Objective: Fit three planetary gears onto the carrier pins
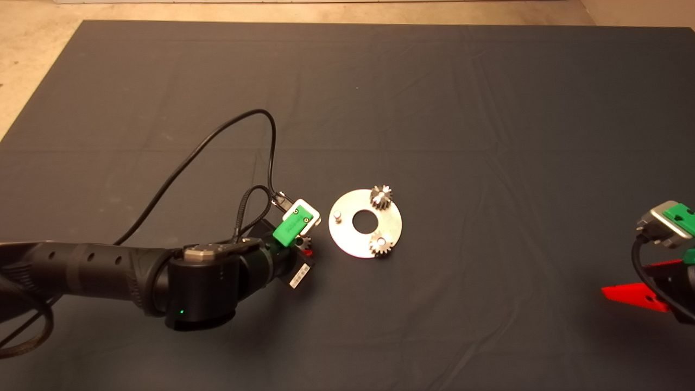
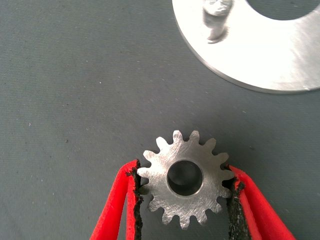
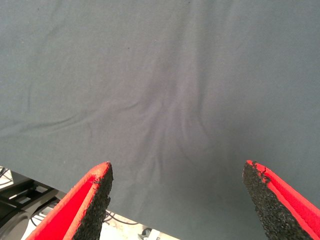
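The planetary gears: two sit on pins on the disc (image 1: 365, 223) at frame centre, one at its upper edge (image 1: 381, 197), one at its lower right (image 1: 381, 245). The third gear (image 2: 185, 178) is clamped between the left pincer (image 2: 184, 192) just left of the disc, beside the bare pin (image 1: 337, 216). The right pincer (image 3: 177, 200) waits at the lower right, spread wide over the mat (image 1: 488, 108).

A dark grey mat (image 1: 434, 108) covers nearly all of the desk, creased in soft folds, most of them toward its right side. Pale beige floor (image 1: 32, 65) shows beyond the mat's far edge and past its far left corner. In the right wrist view, dark cables (image 3: 20, 200) lie beyond the mat's edge.
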Robot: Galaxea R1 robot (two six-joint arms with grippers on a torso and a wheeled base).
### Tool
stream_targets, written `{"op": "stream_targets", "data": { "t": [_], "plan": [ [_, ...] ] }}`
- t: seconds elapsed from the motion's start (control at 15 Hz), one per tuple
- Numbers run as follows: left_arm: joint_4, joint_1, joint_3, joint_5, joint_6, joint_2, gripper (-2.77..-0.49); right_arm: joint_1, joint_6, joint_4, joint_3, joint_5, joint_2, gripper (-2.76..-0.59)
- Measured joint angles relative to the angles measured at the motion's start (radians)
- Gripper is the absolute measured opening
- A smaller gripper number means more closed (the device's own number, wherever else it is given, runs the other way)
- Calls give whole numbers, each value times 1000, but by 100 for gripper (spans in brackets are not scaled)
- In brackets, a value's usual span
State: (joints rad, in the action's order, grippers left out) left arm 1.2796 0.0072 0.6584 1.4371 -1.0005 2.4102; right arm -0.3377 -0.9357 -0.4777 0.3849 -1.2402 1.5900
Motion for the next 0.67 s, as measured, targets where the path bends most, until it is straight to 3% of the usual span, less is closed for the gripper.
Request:
{"op": "stream_targets", "data": {
  "t": [0.2, 0.53, 0.67],
  "plan": [
    [-3, -23, -23, 27, 1, 0, -249, 0, 0, 0, 0, 0, 0, -144],
    [-4, -105, -48, 29, 4, 18, -256, 0, 0, 0, 0, 0, 0, -144],
    [-3, -126, -47, 32, 4, 46, -257, 0, 0, 0, 0, 8, -6, -144]
  ]
}}
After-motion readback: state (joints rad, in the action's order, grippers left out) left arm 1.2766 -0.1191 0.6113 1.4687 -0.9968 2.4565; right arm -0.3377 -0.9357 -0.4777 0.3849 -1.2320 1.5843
